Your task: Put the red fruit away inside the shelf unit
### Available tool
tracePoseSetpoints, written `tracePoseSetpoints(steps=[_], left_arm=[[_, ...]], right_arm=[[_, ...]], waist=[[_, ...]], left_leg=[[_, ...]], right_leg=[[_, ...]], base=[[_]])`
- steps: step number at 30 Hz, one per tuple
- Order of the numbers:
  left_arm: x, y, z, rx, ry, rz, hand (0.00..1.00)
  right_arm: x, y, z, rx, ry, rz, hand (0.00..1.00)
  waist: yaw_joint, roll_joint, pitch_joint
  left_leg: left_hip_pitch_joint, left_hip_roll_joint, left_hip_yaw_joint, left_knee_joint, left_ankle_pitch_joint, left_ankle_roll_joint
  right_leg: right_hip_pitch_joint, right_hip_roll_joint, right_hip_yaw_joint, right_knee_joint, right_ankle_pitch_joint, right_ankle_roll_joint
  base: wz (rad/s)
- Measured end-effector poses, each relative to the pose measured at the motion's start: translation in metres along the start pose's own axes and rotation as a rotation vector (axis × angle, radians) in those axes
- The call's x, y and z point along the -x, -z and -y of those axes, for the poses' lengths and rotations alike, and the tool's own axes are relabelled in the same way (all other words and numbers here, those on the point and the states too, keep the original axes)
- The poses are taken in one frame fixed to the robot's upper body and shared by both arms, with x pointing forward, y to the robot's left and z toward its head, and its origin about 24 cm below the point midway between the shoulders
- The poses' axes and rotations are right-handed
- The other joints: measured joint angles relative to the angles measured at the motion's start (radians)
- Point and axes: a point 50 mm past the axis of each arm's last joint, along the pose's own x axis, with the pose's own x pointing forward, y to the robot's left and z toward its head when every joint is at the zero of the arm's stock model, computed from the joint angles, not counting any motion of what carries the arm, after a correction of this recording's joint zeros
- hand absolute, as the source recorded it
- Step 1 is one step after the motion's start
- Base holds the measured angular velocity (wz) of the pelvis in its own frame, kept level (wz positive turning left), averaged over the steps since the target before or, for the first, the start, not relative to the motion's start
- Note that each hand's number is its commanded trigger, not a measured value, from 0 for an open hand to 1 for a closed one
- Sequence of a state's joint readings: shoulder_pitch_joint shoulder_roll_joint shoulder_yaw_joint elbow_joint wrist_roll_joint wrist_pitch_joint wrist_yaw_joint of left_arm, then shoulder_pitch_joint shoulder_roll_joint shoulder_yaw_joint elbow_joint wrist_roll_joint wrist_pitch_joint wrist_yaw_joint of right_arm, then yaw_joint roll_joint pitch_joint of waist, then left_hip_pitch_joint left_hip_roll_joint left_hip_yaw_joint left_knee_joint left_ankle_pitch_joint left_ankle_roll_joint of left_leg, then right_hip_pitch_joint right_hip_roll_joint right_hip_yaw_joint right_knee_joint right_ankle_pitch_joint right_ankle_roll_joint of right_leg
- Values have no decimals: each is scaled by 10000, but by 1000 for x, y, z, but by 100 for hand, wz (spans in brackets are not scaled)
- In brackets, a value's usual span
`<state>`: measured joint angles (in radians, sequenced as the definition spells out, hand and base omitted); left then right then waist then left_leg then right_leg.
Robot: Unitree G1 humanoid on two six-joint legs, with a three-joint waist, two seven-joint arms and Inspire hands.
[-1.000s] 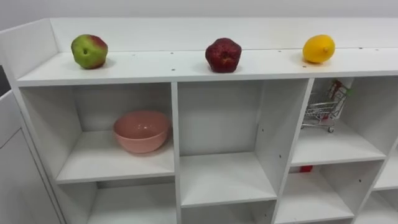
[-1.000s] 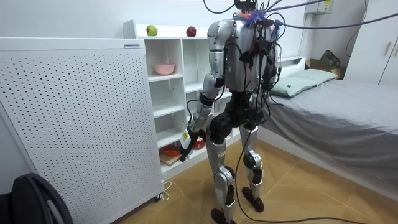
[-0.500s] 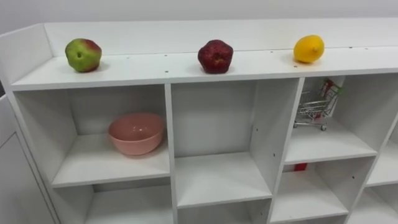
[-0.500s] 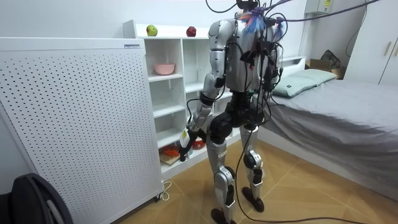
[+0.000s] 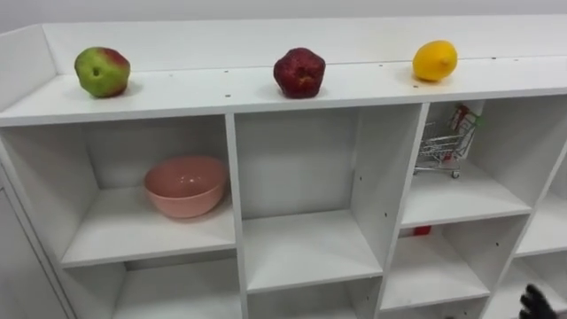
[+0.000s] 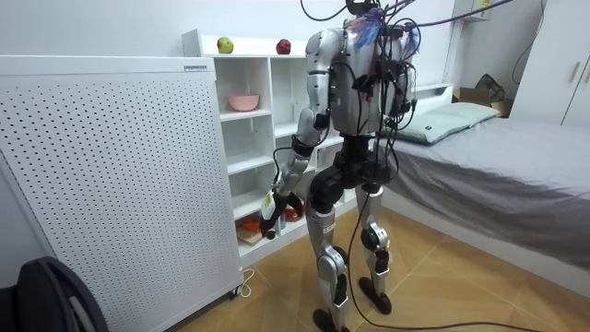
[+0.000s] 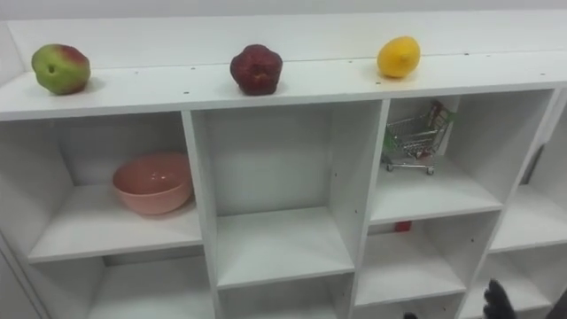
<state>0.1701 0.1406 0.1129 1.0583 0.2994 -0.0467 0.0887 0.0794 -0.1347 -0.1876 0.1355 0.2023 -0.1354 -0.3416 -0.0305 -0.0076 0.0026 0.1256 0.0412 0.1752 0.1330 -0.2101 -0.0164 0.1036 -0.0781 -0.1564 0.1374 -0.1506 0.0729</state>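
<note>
Three fruits sit apart on the top board [image 5: 195,90] of a white shelf unit: a green-and-red apple [image 5: 102,71] at the left, a dark red fruit [image 5: 299,72] in the middle and a yellow lemon [image 5: 434,60] at the right. I stand facing the unit. My right hand [image 5: 534,303] shows as dark fingertips at the lower right corner, in front of the lower cubbies and far below the fruit. In the room view my left hand [image 6: 267,219] hangs low before the bottom shelves. Nothing is seen held in either hand.
A pink bowl [image 5: 185,186] sits in the upper left cubby and a small wire shopping cart [image 5: 443,142] in the upper right one. Something red [image 5: 421,231] lies in a lower cubby. A perforated white panel [image 6: 111,175] stands beside the unit and a bed [image 6: 498,157] to my right.
The head camera has shifted, so the shelf sits a little further left in the picture. My right hand's tips have come into the lower right corner. My left arm has hardly moved.
</note>
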Motion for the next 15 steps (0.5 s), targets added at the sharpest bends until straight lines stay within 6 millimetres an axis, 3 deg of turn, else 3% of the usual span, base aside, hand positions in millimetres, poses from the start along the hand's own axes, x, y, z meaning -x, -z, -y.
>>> tracePoseSetpoints(steps=[7,9,15], left_arm=[[1,0,-3,-48,-31,111,0],[1,2,-3,-210,57,79,0],[1,4,-7,-640,103,55,0]], right_arm=[[-1,-39,-2,511,352,1913,0],[-1,-59,-3,705,269,2858,0],[-2,-95,-12,680,76,4603,0]], waist=[[39,185,-63],[98,225,-88],[102,88,25]], left_leg=[[-181,17,51,28,1,2],[-178,17,74,30,3,3],[-156,28,31,105,3,3]], right_leg=[[-258,-9,-101,153,0,0],[-266,-9,-100,156,0,0],[-181,-10,-174,156,0,-1]], base=[[-2],[-2],[1]])
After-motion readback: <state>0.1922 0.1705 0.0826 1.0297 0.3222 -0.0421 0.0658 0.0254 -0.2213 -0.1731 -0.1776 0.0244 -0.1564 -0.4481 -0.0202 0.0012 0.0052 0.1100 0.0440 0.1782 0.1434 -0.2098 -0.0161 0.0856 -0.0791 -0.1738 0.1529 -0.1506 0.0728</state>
